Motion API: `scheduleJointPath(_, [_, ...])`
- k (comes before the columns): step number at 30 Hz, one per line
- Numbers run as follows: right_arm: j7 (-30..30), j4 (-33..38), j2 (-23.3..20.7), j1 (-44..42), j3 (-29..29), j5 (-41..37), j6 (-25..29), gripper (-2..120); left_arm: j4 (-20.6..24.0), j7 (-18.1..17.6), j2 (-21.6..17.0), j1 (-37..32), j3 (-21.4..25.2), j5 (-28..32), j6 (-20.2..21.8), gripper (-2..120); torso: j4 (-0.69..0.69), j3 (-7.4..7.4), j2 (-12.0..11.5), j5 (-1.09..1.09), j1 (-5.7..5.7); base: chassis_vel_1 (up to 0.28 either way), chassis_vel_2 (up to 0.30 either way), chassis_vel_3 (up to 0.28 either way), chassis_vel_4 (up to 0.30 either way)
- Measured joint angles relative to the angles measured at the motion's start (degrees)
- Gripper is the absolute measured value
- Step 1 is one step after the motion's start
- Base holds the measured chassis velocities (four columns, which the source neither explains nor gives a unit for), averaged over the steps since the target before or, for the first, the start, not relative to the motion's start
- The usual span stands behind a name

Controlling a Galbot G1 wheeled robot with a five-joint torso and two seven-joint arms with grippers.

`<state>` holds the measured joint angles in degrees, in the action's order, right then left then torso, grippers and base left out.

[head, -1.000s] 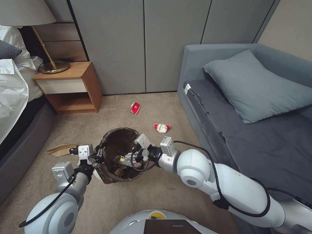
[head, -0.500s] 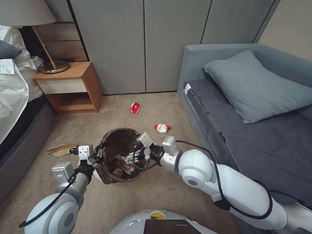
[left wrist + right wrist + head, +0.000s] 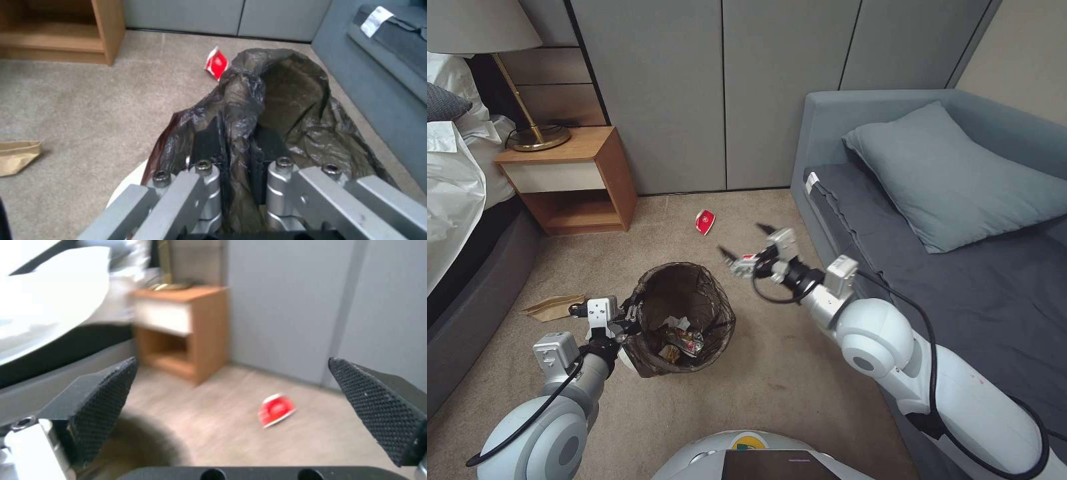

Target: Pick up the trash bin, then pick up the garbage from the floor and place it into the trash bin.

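1. On the tan carpet [image 3: 774, 393] between the bed and the grey sofa [image 3: 960, 280], the trash bin [image 3: 684, 320] stood lined with a dark brown bag; wrappers and tissue lay at its bottom.
2. Left gripper [image 3: 238, 150] was clenched on the bin's left rim, its fingers pinching bag and rim together.
3. Right gripper [image 3: 746, 243] hung above the floor beyond the bin, toward the sofa, jaws spread wide and empty.
4. Crushed red-and-white cup [image 3: 704, 221] lay on the carpet near the wall panels, well apart from the bin. The right wrist view showed it [image 3: 276, 410] between the open pads.
5. Flat brown paper bag [image 3: 554, 307] lay on the carpet left of the bin, near the bed.
6. Judgement: the cup looked light, thin and already flattened, so it should give under pressure. A pinch across its raised folded edge seemed the surest hold.
7. Judgement: the paper bag lay flat, hard to get under. Its crumpled end offered the better purchase.
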<state>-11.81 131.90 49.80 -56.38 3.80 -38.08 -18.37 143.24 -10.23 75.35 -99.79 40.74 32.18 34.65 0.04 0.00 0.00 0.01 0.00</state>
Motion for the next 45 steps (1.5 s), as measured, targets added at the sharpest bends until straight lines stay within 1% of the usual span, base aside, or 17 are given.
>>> scheduleJointPath(1, [1.2,0.0,0.7,-3.4,4.1,2.7,1.3,100,0.0,0.0,-0.1,0.0,0.1,-0.1,0.0,8,-0.01,0.0,0.0,0.0,0.0,0.0,0.0,0.0,0.0])
scheduleJointPath(3, [2.5,0.1,1.6,-7.6,8.6,5.3,2.6,100,0.0,0.0,-0.1,0.0,0.2,-0.1,0.0,8,-0.02,0.0,0.0,0.01,0.0,0.0,0.0,0.0,0.0])
scheduleJointPath(4, [3.4,0.3,2.4,-11.7,12.8,7.2,3.8,100,0.0,0.0,-0.2,0.0,0.3,-0.1,0.1,8,-0.04,0.0,0.0,0.01,0.0,0.0,0.0,0.0,0.0])
scheduleJointPath(5, [3.4,0.3,2.4,-11.7,12.8,7.2,3.8,100,0.0,0.0,-0.2,0.0,0.3,-0.1,0.1,8,-0.04,0.0,0.0,0.01,0.0,0.0,0.0,0.0,0.0])
scheduleJointPath(6, [3.9,0.7,3.6,-16.1,17.0,9.1,5.0,100,0.0,0.1,-0.2,0.0,0.3,-0.2,0.1,8,-0.04,0.0,0.0,0.0,0.0,0.0,0.0,0.0,0.0])
scheduleJointPath(8, [5.8,1.4,7.8,-25.3,25.7,13.4,8.3,100,0.0,0.2,-0.3,0.1,0.3,-0.2,0.5,8,-0.06,0.0,0.0,0.01,0.0,0.0,0.0,0.0,0.0])
scheduleJointPath(9, [5.8,1.4,7.8,-25.3,25.7,13.4,8.3,100,0.0,0.2,-0.3,0.1,0.3,-0.2,0.5,8,-0.06,0.0,0.0,0.01,0.0,0.0,0.0,0.0,0.0])
scheduleJointPath(12, [8.1,2.2,16.3,-34.3,32.6,21.1,13.9,100,0.0,0.2,-0.3,0.0,0.4,-0.4,0.6,8,-0.02,0.0,0.0,0.0,0.0,0.0,0.0,0.0,0.0])
scheduleJointPath(13, [8.1,2.2,16.3,-34.3,32.6,21.1,13.9,100,0.0,0.2,-0.3,0.0,0.4,-0.4,0.6,8,-0.02,0.0,0.0,0.0,0.0,0.0,0.0,0.0,0.0])
scheduleJointPath(15, [9.1,2.8,21.7,-39.3,34.5,24.8,17.7,100,0.0,0.2,-0.1,0.0,0.4,-0.5,0.7,8,-0.05,0.0,0.0,-0.01,0.0,0.0,0.0,0.0,0.0])
scheduleJointPath(16, [9.1,2.8,21.7,-39.3,34.5,24.8,17.7,100,0.0,0.2,-0.1,0.0,0.4,-0.5,0.7,8,-0.05,0.0,0.0,-0.01,0.0,0.0,0.0,0.0,0.0])
scheduleJointPath(17, [9.4,3.2,24.0,-41.9,34.9,26.4,19.6,100,0.0,0.2,-0.1,0.0,0.3,-0.5,0.7,8,-0.06,-0.01,0.0,-0.02,0.0,0.0,0.0,0.0,0.0])
scheduleJointPath(23, [9.7,3.5,26.3,-44.2,35.0,27.9,21.7,100,0.0,0.2,-0.1,-0.1,0.1,-0.6,0.7,8,-0.04,-0.01,0.0,-0.02,0.0,0.0,0.0,0.0,0.0])
scheduleJointPath(25, [9.7,3.5,28.1,-45.6,34.9,29.1,22.8,100,0.0,0.4,-0.2,-0.1,0.1,-0.6,0.7,8,-0.03,0.0,0.0,-0.02,0.0,0.0,0.0,0.0,0.0])
scheduleJointPath(29, [9.6,3.7,28.4,-45.4,34.9,29.1,22.5,100,0.0,0.4,-0.3,-0.1,0.1,-0.6,0.7,8,-0.03,0.0,0.0,-0.02,0.0,0.0,0.0,0.0,0.0])
scheduleJointPath(36, [9.5,3.7,28.0,-44.2,35.3,28.6,20.4,100,0.0,0.5,-0.2,0.0,0.3,-0.6,0.6,8,-0.03,0.0,0.0,-0.01,0.0,-0.014,0.019,0.014,-0.017])
scheduleJointPath(45, [9.5,3.4,28.0,-44.7,35.8,28.0,20.3,100,0.0,0.6,-0.1,0.1,0.2,-0.6,0.6,8,-0.04,0.0,0.0,0.0,0.0,-0.115,0.114,0.131,-0.116])
